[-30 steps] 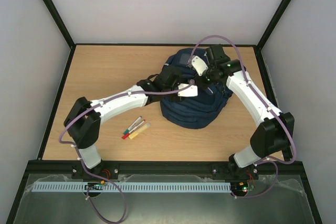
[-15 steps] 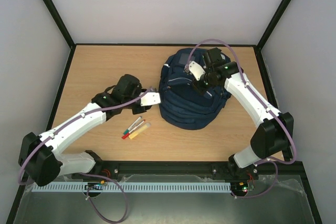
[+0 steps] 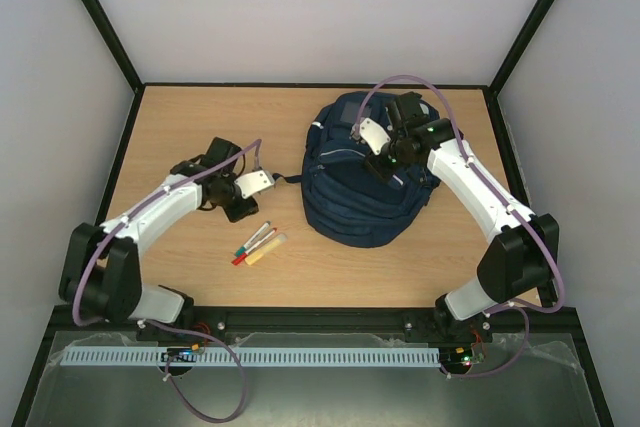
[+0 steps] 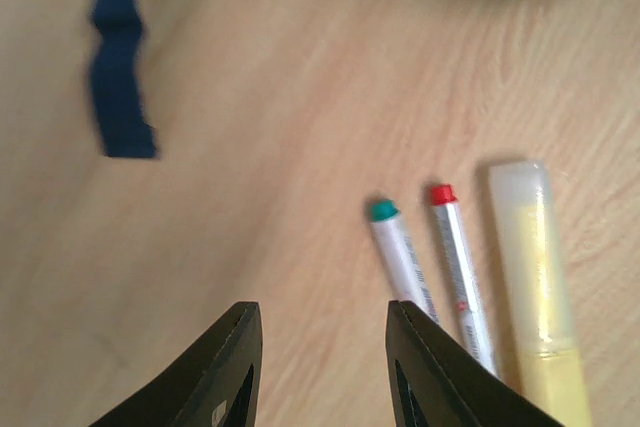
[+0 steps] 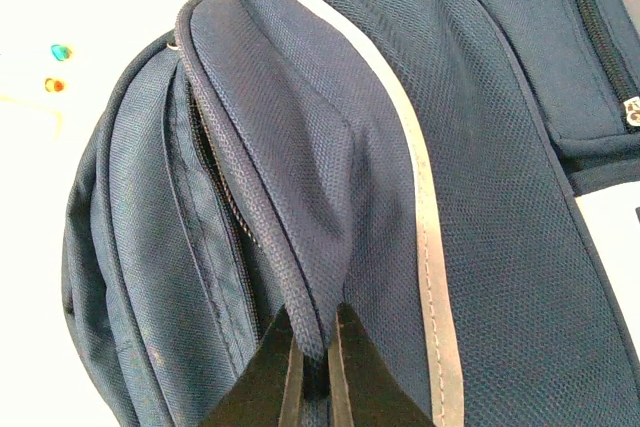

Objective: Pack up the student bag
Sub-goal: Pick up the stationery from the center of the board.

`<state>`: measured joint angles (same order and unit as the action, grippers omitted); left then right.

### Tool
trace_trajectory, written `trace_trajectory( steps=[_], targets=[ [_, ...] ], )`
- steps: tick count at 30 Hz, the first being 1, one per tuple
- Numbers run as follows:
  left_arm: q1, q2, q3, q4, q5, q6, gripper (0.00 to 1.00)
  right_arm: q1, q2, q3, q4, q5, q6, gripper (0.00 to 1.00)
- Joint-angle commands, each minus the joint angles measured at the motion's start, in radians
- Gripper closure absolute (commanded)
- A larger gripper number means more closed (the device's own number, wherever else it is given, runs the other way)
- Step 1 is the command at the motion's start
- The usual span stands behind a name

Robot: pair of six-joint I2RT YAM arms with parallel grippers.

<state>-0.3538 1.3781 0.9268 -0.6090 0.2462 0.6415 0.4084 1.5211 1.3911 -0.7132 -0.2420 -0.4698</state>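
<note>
The left gripper (image 4: 322, 325) has swung off the student bag (image 3: 360, 202) to the pens (image 3: 256, 243) just left of it — jaws half-open, empty; the right gripper (image 5: 314, 335) stays pinched on the bag's flap beneath it, so loading can start

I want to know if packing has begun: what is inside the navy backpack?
Nothing visible: the backpack's fabric covers its interior, even where the right pincer pinches a seam edge beside the zip. Two pens and a yellow highlighter lie outside on the table.
</note>
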Motion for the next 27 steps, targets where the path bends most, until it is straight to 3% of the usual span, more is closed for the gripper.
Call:
trace_trajectory(
  steps=[1,9,27],
  targets=[
    [0.005,0.086,0.017,-0.125,0.073,-0.077,0.63,0.007,-0.044,-0.009,-0.016,-0.072,0.007,0.99],
    [0.005,0.130,-0.016,-0.085,0.042,-0.134,0.63,0.007,-0.042,-0.011,-0.015,-0.074,0.008,0.99],
    [-0.033,0.200,-0.074,-0.068,-0.007,-0.103,0.68,0.007,-0.039,-0.008,-0.016,-0.077,0.008,0.99]
  ],
)
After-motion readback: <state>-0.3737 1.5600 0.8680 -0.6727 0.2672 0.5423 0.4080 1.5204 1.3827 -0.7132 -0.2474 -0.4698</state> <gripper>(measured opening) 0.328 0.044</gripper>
